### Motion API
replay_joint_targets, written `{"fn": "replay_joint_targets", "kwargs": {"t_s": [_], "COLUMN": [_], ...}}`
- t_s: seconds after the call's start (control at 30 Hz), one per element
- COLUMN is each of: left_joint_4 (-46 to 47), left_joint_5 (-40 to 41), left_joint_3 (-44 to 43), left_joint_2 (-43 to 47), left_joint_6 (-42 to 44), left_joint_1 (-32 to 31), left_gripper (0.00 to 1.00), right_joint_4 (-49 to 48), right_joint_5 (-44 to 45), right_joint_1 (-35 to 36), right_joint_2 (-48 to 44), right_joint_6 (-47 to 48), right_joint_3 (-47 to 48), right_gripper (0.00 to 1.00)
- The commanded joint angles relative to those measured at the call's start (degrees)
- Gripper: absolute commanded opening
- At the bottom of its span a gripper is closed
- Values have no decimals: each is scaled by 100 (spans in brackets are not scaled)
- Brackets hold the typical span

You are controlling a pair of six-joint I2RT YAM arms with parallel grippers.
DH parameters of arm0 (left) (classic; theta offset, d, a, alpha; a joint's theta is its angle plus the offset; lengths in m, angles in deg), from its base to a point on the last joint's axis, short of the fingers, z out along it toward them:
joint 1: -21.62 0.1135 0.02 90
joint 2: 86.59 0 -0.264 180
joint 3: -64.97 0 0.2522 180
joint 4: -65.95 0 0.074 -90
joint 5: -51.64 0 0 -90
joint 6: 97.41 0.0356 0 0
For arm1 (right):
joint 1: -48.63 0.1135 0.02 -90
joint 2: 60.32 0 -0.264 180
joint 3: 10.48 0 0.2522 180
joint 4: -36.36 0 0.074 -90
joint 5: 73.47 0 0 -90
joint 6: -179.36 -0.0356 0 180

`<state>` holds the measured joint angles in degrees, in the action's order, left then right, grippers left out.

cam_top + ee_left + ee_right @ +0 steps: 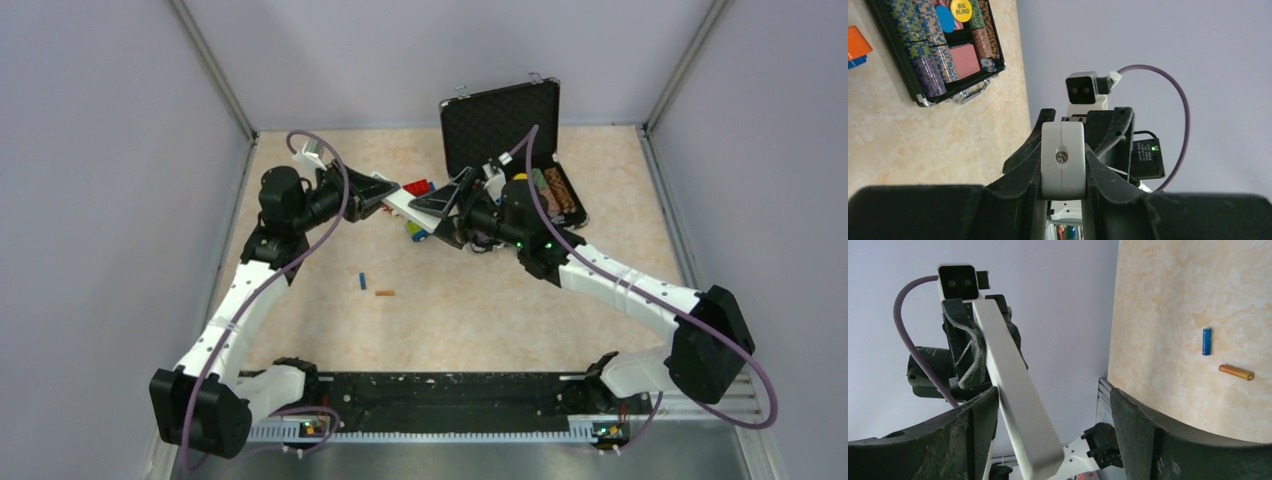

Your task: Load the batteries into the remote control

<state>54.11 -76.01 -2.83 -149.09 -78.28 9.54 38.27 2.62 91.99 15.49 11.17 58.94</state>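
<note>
The beige table (480,325) bears a blue battery (361,280) and orange battery (384,293) nearward of the left tool (374,192), a black case (500,122) beyond the right tool (438,204).

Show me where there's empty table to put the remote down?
The biggest bare patch of table lies between the batteries, the black rail and the right arm. It is crowded at the back, around the toys, the case and the held remote.
</note>
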Motion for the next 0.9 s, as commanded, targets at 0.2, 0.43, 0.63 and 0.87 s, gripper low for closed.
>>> {"fn": "replay_joint_targets", "kwargs": {"t_s": [0.2,0.43,0.63,0.87], "left_joint_4": [769,1147,1140,1056], "left_joint_5": [13,-54,-179,-289], "left_joint_3": [113,170,138,138], "left_joint_2": [255,256,218,136], "left_joint_6": [-755,-1020,-973,-646], "left_joint_1": [76,364,550,628], "left_gripper": [0,0,0,0], "right_joint_4": [-894,-1062,-1393,-1369], "right_joint_5": [-239,-215,-316,-291], "right_joint_1": [114,116,112,111], "right_joint_2": [82,-44,-23,-73], "right_joint_6": [-625,-751,-582,-508], "right_joint_3": [-207,-620,-644,-591], "right_gripper": [38,10,0,23]}}
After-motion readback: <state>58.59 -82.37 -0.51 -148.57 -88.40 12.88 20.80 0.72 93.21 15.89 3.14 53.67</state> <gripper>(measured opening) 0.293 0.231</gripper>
